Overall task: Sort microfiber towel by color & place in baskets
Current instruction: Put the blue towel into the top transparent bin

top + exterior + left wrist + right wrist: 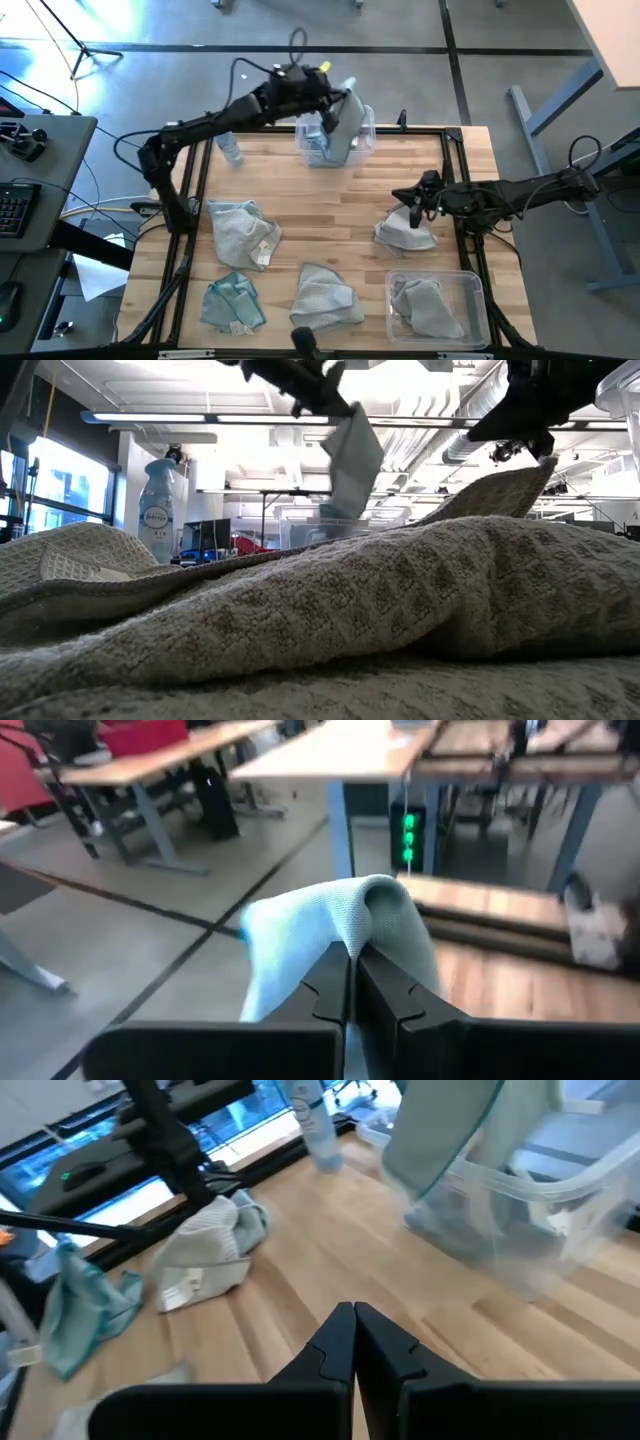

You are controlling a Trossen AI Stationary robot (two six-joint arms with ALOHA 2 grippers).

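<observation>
The table [340, 250] fills the middle of the high view, with the far bin [362, 135] at its upper centre edge and the near bin [470, 290] at lower right, a grey towel [425, 308] already lying in the near bin. Loose towels lie across the wood: a grey one [243, 235] at left centre, another grey one [325, 297] at lower centre, a teal one [232, 303] at lower left, and a grey heap [405, 233] right of centre. A bottle [230, 148] stands at upper left of the table. The left gripper [340, 100] reaches in from the left to the upper centre, jaws pressed tight on a teal towel [340, 130], which hangs straight down from the fingers [385, 995] with its long axis vertical and its lower end over or just inside the far bin, which seems to hold teal cloth already. The drop therefore looks to turn on one thing: the bin lies directly below the hanging towel, so opening the jaws should let it fall in. The right gripper [418, 200] sits right of centre high above the grey heap, fingers closed and, in its wrist view, holding nothing; it is the nearer arm to that heap and to the near bin.
</observation>
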